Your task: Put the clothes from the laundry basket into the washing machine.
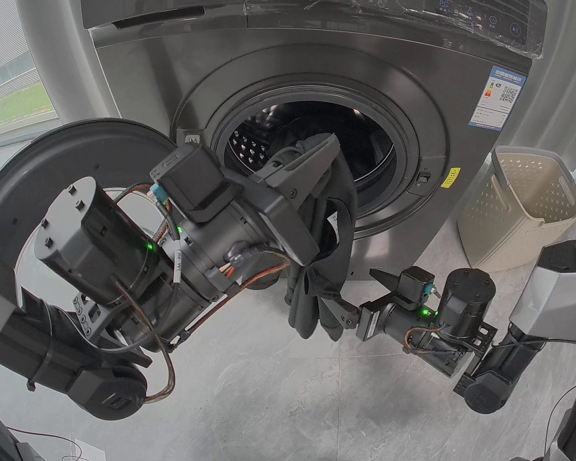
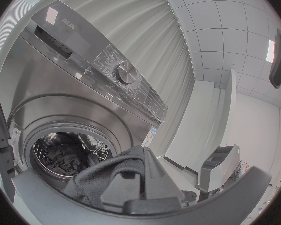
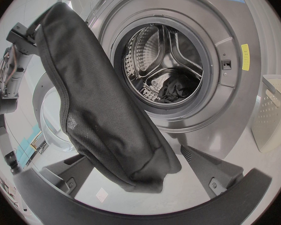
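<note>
Head view: our left claw (image 1: pixel 323 152) grasps the garment (image 1: pixel 307 302) near the washer (image 1: pixel 390 65), right claw (image 1: pixel 349 292) released; we fear its low tail snagging the rim (image 1: pixel 390 216).

One gripper high and gripping, the other low and open.
The left gripper (image 1: pixel 320 155) is raised, fingers clamped on a dark garment (image 1: pixel 320 238); the right gripper (image 1: pixel 347 286) sits lower, fingers spread apart, pointing leftward.
</note>
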### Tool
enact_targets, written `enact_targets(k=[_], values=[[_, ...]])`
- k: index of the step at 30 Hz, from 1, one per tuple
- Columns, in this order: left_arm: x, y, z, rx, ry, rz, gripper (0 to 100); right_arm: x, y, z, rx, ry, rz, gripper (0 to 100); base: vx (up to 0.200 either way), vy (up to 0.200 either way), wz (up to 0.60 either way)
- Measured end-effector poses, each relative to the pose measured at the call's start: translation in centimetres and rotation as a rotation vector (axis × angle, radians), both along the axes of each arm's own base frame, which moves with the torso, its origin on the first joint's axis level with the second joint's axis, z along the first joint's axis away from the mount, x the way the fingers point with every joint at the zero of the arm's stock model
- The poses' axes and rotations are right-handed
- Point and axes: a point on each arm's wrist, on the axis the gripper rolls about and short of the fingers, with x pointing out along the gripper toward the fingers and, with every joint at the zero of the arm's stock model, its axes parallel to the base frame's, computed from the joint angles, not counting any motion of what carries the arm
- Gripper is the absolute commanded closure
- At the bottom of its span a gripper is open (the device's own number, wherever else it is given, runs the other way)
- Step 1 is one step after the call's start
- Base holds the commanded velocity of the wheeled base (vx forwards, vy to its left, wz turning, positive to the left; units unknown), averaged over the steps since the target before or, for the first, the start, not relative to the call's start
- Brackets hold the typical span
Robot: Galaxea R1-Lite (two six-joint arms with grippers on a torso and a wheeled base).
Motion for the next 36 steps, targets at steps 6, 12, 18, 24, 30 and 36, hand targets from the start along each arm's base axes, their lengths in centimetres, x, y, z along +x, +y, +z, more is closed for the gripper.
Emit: enact_targets(k=[6,12,18,24,30,36], values=[[-0.3,-0.1,0.0,-0.001,0.000,-0.008,100,1.6,1.3,0.0,0.025,-0.037,0.012,0,0.000,0.000,0.00],[-0.3,-0.1,0.1,-0.003,-0.001,-0.009,100,2.2,2.6,-0.7,0.026,-0.041,0.031,0,0.000,0.000,0.00],[-0.3,-0.1,0.2,-0.007,-0.003,-0.007,100,3.7,3.9,-1.2,0.039,-0.069,0.030,0,0.000,0.000,0.00],[-0.3,-0.1,0.3,-0.010,-0.004,-0.004,100,5.6,5.4,-2.0,0.056,-0.098,0.021,0,0.000,0.000,0.00],[-0.3,-0.1,0.3,-0.012,-0.003,-0.001,100,7.1,6.4,-2.4,0.079,-0.126,0.013,0,0.000,0.000,0.00],[-0.2,-0.1,0.4,-0.013,-0.005,0.004,100,8.0,6.8,-2.5,0.102,-0.145,0.006,0,0.000,0.000,0.00]])
